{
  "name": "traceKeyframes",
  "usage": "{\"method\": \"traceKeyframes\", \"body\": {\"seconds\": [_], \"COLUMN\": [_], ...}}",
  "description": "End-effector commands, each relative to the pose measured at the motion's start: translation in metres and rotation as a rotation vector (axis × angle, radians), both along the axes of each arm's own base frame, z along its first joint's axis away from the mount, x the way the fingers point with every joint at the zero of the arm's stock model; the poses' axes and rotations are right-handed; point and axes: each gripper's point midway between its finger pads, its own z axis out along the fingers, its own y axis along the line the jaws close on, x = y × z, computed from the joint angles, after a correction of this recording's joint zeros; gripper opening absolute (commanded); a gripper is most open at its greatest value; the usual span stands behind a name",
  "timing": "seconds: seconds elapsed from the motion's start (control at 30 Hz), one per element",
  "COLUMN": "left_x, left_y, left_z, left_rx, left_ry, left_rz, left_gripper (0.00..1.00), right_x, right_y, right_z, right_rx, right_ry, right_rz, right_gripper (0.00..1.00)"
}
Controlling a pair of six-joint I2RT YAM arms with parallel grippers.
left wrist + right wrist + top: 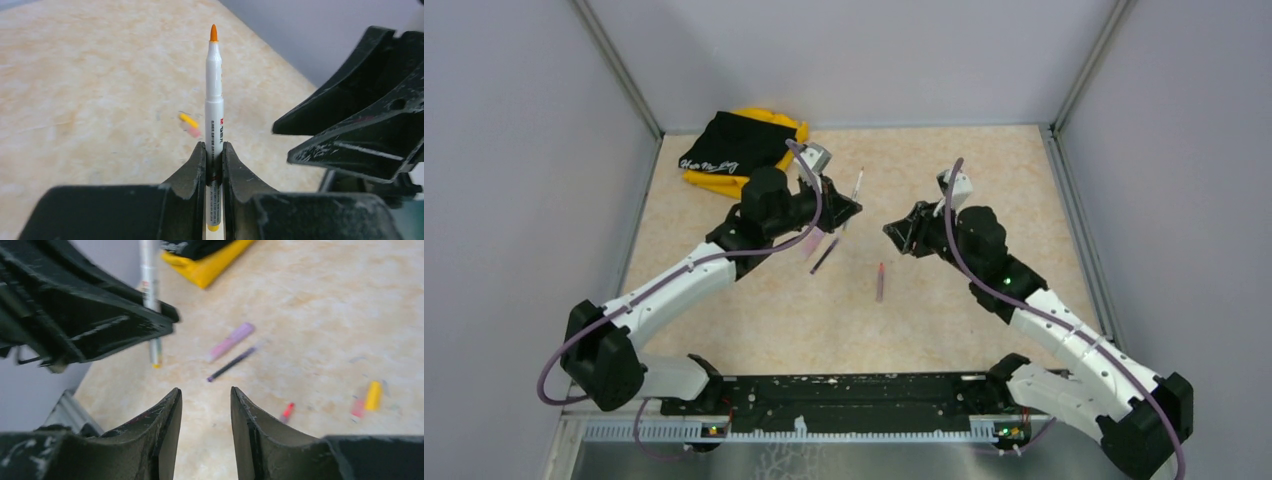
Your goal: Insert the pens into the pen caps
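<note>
My left pincer (214,148) is black w/ pale scratches. The pen (214,95) is white, orange tip, red+grey print. The table (75,75): beige, marbled. At 9 o'clock of pen: yellow cap (188,119), pink cap (194,132).

Left fingers (192,172) hide part of the white pen (214,90); orange-yellow cap (188,119) looks blurred.

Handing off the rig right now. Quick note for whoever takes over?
Left gripper: shut on the white pen, its orange tip bare.
Right gripper: open, empty, close to the left one.
On the table: black pen beside the lilac cap, red pen, yellow cap next to the pink cap.
Done: no pen capped.
Left: all three pens.
</note>
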Motion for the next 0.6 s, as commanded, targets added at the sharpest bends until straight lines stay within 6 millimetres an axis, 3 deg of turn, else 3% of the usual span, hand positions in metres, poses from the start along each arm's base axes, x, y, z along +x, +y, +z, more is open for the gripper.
{"method": "traceKeyframes", "body": {"seconds": [0.0, 0.1, 0.23, 0.57], "left_x": [0.033, 0.032, 0.015, 0.029], "left_y": [0.040, 0.044, 0.031, 0.045], "left_z": [0.013, 0.020, 0.033, 0.018], "left_rx": [0.115, 0.101, 0.075, 0.089], "left_ry": [-0.108, -0.132, -0.191, -0.153], "left_rz": [0.172, 0.136, -0.009, 0.053], "left_gripper": [0.00, 0.00, 0.00, 0.00], "right_x": [0.024, 0.037, 0.055, 0.098], "right_y": [-0.053, -0.068, -0.079, -0.099], "right_z": [-0.041, -0.071, -0.094, -0.149], "right_rx": [-0.296, -0.427, -0.525, -0.660], "right_ry": [0.168, 0.285, 0.361, 0.524], "right_rz": [-0.261, -0.298, -0.319, -0.324], "right_gripper": [0.40, 0.40, 0.40, 0.33]}}
